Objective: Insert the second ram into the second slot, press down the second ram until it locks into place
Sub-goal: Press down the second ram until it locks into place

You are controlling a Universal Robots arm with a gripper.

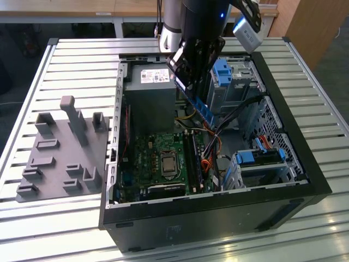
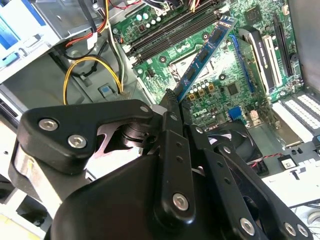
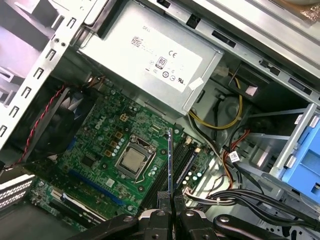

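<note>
here the jaws pinch the second ram [image 2: 202, 55] (near its middle), slanting down toward the motherboard [image 3: 95, 135].

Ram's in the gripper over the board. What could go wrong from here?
1. The gripper clamps the second ram near its middle, so it may pivot when it meets the slots.
2. In the exterior view it hangs tilted above the motherboard and could enter skewed.
3. Cables run close beside the slots and might snag.
</note>
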